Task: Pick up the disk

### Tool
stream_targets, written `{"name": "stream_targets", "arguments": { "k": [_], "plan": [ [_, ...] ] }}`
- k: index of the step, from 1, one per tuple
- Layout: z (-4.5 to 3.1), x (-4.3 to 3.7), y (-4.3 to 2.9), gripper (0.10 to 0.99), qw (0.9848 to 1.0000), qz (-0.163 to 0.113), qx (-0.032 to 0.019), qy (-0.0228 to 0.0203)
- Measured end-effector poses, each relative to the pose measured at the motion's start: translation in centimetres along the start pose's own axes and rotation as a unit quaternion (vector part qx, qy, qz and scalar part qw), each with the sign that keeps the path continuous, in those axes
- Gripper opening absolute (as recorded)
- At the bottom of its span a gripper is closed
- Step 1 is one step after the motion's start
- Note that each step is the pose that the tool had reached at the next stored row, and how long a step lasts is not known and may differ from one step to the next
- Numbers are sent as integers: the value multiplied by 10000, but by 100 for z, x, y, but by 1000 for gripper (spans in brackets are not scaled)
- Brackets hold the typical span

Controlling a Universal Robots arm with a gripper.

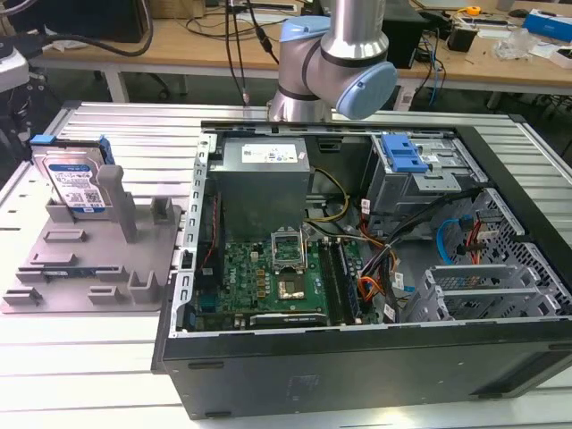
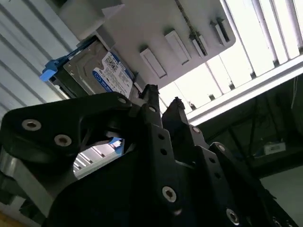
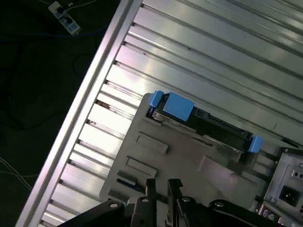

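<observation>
Gripper [image 3: 161, 182], fingers drawn nearly together on nothing, poised above and well apart from the disk [image 1: 76, 183], which stands on edge in the grey holder tray [image 1: 80, 268] at the exterior view's left, its long edge lying roughly along the fingers' line of separation.

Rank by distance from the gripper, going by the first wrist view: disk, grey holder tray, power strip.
1. grey holder tray: directly ahead of the gripper.
2. disk: standing on edge at the tray's far side.
3. power strip: farthest, down on the floor.
</observation>
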State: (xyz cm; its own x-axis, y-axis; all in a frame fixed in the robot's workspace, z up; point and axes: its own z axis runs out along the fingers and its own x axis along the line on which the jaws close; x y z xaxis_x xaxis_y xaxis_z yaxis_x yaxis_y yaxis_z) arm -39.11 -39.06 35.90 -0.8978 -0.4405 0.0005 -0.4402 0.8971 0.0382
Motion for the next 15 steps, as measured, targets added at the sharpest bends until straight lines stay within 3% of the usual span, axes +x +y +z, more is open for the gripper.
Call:
{"name": "stream_targets", "arguments": {
  "k": [1,2,3,4,5,7,9,11,13,15],
  "plan": [
    [2,0,0,357,9998,-182,0,7],
    [2,0,0,357,9996,-275,0,10],
    [3,0,0,478,9991,-433,0,17],
    [4,0,0,478,9983,-582,0,22],
    [6,0,0,541,9968,-798,1,30],
    [6,0,-1,541,9950,-1001,1,37],
    [8,0,-1,541,9911,-1334,1,50],
    [12,0,-1,541,9856,-1691,1,63],
    [17,0,-1,541,9771,-2127,2,79],
    [19,0,-1,541,9716,-2366,3,88]
  ]
}}
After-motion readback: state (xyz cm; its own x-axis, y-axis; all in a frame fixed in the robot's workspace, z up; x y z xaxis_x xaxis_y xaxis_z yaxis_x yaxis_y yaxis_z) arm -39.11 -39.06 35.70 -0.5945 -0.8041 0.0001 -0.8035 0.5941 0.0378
